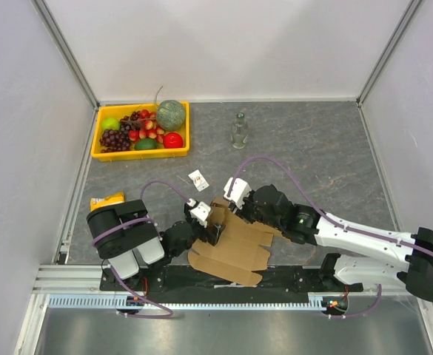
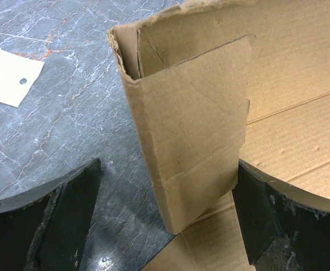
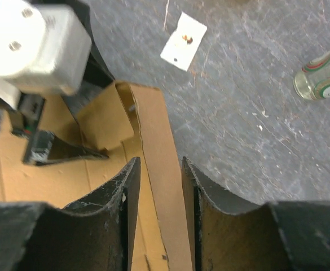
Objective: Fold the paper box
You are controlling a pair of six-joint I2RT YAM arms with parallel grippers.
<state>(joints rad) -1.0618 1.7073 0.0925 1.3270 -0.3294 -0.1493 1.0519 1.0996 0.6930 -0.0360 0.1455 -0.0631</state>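
The paper box (image 1: 235, 251), a brown corrugated die-cut sheet, lies partly folded at the near edge of the table between the two arms. One of its side walls (image 2: 193, 130) stands upright with a flap doubled over it. My left gripper (image 2: 167, 166) is open wide, one finger on each side of that wall, the right one touching the flap. Seen from above, my left gripper (image 1: 210, 228) sits at the sheet's left end. My right gripper (image 3: 159, 164) straddles the top edge of the long raised wall (image 3: 156, 141), jaws parted with a gap on the left side. In the top view my right gripper (image 1: 227, 207) is just behind.
A yellow tray (image 1: 98, 140) of fruit stands at the back left. A small glass bottle (image 1: 238, 131) stands at the back centre. A white tag (image 1: 198, 179) lies just beyond the box, and a yellow packet (image 1: 106, 200) lies beside the left arm.
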